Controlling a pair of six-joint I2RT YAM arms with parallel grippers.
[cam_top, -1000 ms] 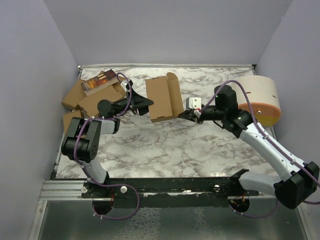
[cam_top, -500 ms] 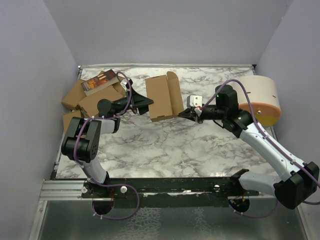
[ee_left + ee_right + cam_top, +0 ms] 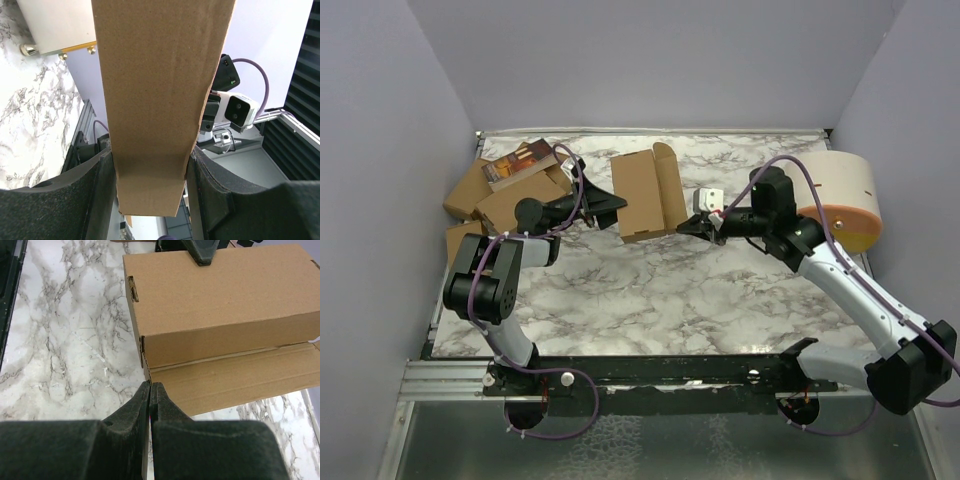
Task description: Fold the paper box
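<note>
Tips of the right claw were pinched shut, empty, against the corner crease of the paper box, which was held above the desk, its flap folded out. The left claw gripped the box's opposite edge. Pushing harder could probably crumple that crease or drag the box from the grip.

Above the surface, the box is held between the left tool and the right tool, both touching it.
</note>
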